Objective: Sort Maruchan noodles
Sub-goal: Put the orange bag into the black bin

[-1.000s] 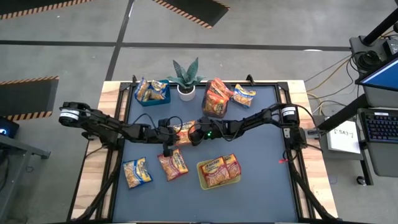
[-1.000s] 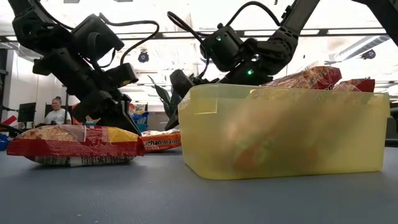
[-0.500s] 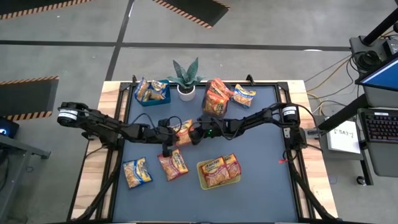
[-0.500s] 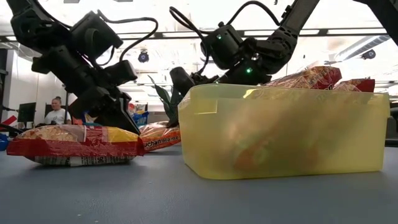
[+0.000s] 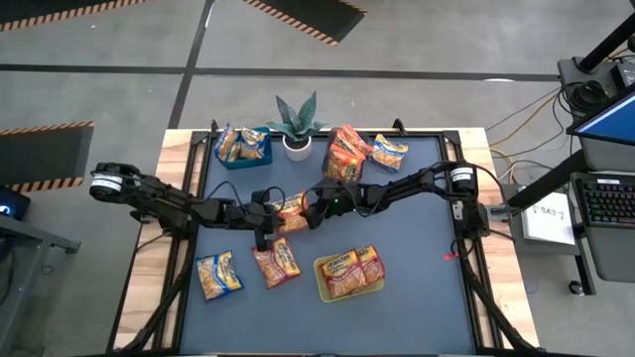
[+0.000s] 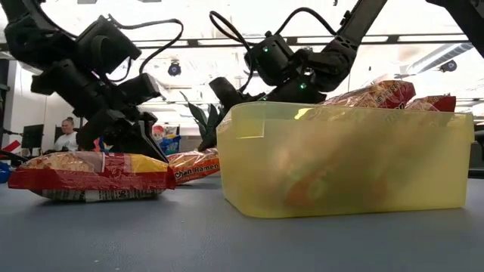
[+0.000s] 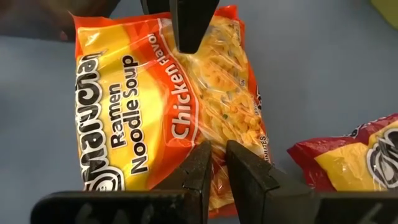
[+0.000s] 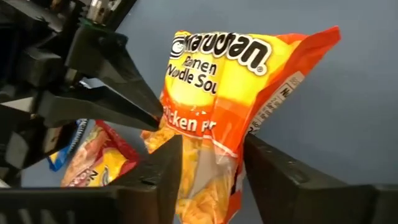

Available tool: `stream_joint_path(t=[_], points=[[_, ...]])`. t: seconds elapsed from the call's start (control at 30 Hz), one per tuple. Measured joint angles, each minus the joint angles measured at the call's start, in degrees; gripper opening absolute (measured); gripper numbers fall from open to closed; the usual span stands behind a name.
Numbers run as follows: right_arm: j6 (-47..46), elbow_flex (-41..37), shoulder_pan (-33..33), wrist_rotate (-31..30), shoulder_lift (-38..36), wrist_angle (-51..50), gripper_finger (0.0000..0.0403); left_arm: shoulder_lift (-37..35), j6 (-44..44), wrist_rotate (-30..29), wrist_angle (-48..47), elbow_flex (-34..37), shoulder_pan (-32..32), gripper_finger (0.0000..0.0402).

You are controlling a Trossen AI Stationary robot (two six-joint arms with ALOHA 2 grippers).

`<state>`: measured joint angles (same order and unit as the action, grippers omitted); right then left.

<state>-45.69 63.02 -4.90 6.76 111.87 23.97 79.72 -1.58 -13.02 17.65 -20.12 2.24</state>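
Observation:
An orange Maruchan chicken packet (image 5: 290,210) sits mid-table between my two grippers, one end raised in the low view (image 6: 193,165). My right gripper (image 8: 208,177) comes from the table's right and is partly open around the packet. My left gripper (image 7: 217,171) comes from the table's left with its fingers nearly together over the packet's other end. A red packet (image 5: 276,263) and a yellow-and-blue packet (image 5: 218,275) lie flat on the mat nearer the front, and another yellow-and-blue one (image 5: 389,152) lies at the far right. My left gripper's shut fingertips (image 7: 202,163) lie on the printed face of the orange packet near its end (image 7: 219,134), slanting down from the table's left. Both fingers show over the face, with the packet's plastic pinched between them. My right gripper is partly open around the orange packet's end (image 8: 205,158), which is between the two fingers (image 8: 163,168) but not pinched. The fingers come from the table's right. The plastic crumples between them, and the packet sits tilted with this end raised.
A blue bin (image 5: 260,157) at far left holds yellow-and-blue packets. A clear bin (image 5: 344,159) holds red-orange ones, and a yellow-green bin (image 5: 377,288) near the front holds more. A potted plant (image 5: 296,124) stands at the far edge. A person (image 6: 69,134) sits far behind the table.
The orange packet went from lying flat to tilted, its right-hand end raised off the mat, and it shifted a little toward the table's left. My right gripper moved slightly left and up with it. My left arm drew back a little toward the left.

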Motion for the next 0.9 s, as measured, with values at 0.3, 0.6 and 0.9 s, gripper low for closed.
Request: stream_joint_path(t=[0.3,0.6,0.9], points=[[-0.81,1.28,-0.13,0.77,0.02,0.17,0.0225,0.0,-1.56,-0.22,10.48,5.39,0.0,0.0036],[-2.33,3.5,-0.31,0.87,1.62,-2.32,0.0227,0.13,-2.43,-0.5,12.55,5.86,0.0,0.0036],[0.55,3.26,0.0,0.66,1.62,-1.55,0.0188,0.11,-2.43,-0.74,13.8,5.8,-0.02,0.0036]])
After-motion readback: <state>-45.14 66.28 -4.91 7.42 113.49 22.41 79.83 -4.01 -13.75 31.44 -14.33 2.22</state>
